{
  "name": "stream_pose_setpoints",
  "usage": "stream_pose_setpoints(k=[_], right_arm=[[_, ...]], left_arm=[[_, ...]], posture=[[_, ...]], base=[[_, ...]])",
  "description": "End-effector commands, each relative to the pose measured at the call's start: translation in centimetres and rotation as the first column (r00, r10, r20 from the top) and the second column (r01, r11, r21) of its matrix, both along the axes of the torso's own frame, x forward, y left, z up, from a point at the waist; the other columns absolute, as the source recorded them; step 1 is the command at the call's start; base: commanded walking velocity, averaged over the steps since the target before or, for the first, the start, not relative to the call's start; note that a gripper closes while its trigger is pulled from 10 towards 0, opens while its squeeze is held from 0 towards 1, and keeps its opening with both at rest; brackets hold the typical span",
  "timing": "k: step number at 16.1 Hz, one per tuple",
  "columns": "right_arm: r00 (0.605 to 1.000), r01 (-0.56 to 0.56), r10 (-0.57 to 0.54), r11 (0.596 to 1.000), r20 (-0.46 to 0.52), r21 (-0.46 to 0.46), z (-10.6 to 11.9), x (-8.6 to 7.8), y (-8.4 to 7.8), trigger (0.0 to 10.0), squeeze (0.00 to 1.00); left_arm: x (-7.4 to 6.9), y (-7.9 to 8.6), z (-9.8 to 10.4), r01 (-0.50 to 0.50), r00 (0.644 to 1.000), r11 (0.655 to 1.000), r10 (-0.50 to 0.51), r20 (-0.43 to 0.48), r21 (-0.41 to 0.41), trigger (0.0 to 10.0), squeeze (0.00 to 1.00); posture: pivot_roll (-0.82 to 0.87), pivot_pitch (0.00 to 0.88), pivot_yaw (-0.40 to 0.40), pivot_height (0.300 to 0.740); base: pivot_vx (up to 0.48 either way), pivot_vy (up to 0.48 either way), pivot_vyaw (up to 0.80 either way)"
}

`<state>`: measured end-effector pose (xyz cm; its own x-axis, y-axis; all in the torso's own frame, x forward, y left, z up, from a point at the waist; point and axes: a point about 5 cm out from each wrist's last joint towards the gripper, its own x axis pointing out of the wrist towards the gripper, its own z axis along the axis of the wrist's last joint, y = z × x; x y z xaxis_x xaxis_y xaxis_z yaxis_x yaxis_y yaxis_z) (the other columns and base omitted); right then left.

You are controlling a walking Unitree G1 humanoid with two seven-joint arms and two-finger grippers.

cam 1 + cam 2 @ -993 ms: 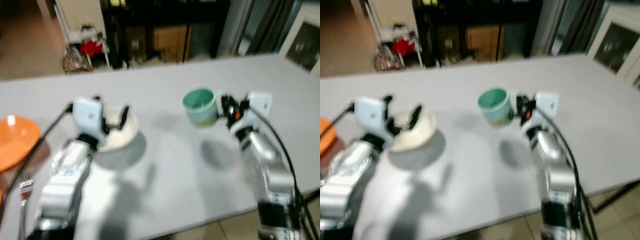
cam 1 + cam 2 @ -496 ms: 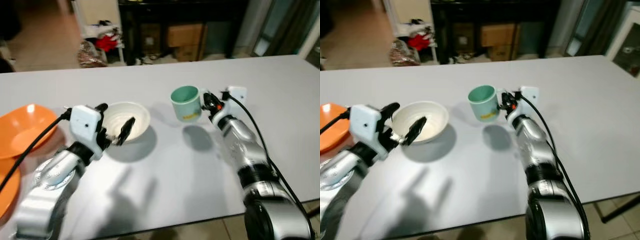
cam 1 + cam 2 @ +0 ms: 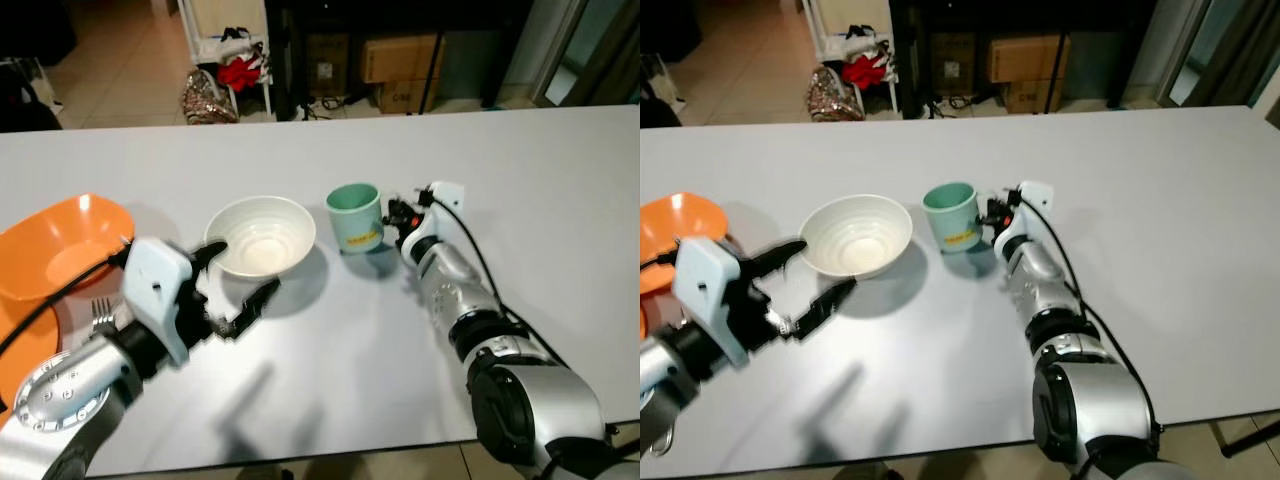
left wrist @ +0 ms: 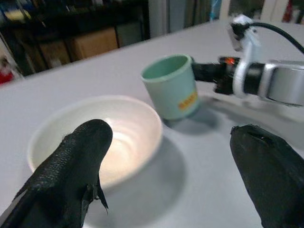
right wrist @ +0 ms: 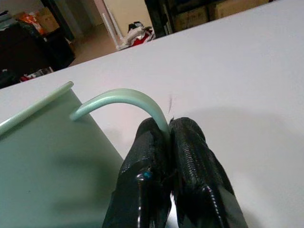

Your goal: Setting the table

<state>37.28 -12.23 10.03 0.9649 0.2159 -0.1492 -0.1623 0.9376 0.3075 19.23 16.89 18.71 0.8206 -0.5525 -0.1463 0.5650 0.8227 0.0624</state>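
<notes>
1. My left gripper (image 4: 171, 190) is spread wide; one finger (image 4: 71, 173) overlaps the near rim of the white bowl (image 4: 126, 128).
2. The bowl sits upright on the grey table (image 4: 199, 190).
3. A green mug (image 4: 171, 85) with an orange label is held just above the table beside the bowl.
4. My right gripper (image 4: 206, 72) is at the mug's right side; its fingers pinch the handle.

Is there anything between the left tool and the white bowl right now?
Nothing visible stands in the way. The left tool hangs open just in front of the white bowl, with bare table between them. The green mug is held just above the table beside the bowl, off that path, its handle pinched by the right tool.
</notes>
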Motion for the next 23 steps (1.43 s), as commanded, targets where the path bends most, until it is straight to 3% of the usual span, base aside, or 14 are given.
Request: stream_pose_setpoints(k=[1,4,5,6,7,14,19,22,23], right_arm=[[1.000,-0.011,0.012,1.000,0.021,-0.011,0.3,0.1,0.4,10.0,0.00],[1.000,0.002,-0.001,0.998,0.020,-0.055,-0.7,-0.5,0.6,10.0,0.00],[1.000,0.011,-0.009,0.997,0.025,-0.081,-0.9,-0.6,0.4,10.0,0.08],[0.999,0.020,-0.017,0.995,0.029,-0.094,-1.1,-0.8,0.2,10.0,0.47],[0.999,0.037,-0.035,0.994,0.027,-0.104,-1.3,-0.9,0.0,10.0,1.00],[0.999,0.027,-0.025,0.997,0.028,-0.068,-2.7,-2.0,-0.9,10.0,1.00],[0.988,-0.057,0.059,0.998,0.141,-0.019,-2.8,-3.6,-2.2,10.0,1.00],[0.977,-0.170,0.170,0.985,0.128,-0.011,-3.1,-6.5,-2.9,10.0,1.00],[0.968,-0.219,0.219,0.976,0.125,-0.011,-2.5,-8.4,-3.1,10.0,1.00]], left_arm=[[-0.4,0.0,0.2,0.019,1.000,1.000,-0.019,-0.013,0.007,10.0,0.00],[-0.7,0.0,0.0,0.037,0.998,0.999,-0.036,-0.046,0.013,10.0,0.00],[-0.7,0.0,0.1,0.037,0.998,0.999,-0.036,-0.048,0.015,10.0,0.00],[-0.7,0.0,0.1,0.038,0.998,0.999,-0.037,-0.052,0.017,10.0,0.00],[-0.7,0.0,0.2,0.040,0.998,0.999,-0.039,-0.054,0.018,10.0,0.00],[-0.1,-0.5,-0.1,0.055,0.997,0.998,-0.054,-0.056,0.017,10.0,0.00],[1.5,-1.1,-0.9,0.089,0.995,0.996,-0.089,-0.042,0.005,10.0,0.00],[2.6,-1.2,-1.3,0.069,0.997,0.998,-0.069,-0.027,0.010,10.0,0.00],[3.4,-1.1,-1.5,0.024,1.000,1.000,-0.024,-0.013,0.005,10.0,0.00]], posture=[[0.27,0.000,0.053,0.740],[0.27,0.000,0.059,0.740],[0.27,0.001,0.060,0.740],[0.27,0.001,0.061,0.740],[0.27,0.000,0.061,0.740],[0.23,0.000,0.054,0.740],[0.16,0.000,0.062,0.740],[0.14,0.000,0.058,0.740],[0.12,0.000,0.057,0.740]], base=[[0.000,0.000,0.00],[0.000,0.000,0.00],[0.000,0.000,0.00],[0.000,0.000,0.00],[0.000,0.000,0.00],[0.000,0.000,0.00],[0.000,0.000,0.00],[0.000,0.000,0.00],[0.000,0.000,0.00]])
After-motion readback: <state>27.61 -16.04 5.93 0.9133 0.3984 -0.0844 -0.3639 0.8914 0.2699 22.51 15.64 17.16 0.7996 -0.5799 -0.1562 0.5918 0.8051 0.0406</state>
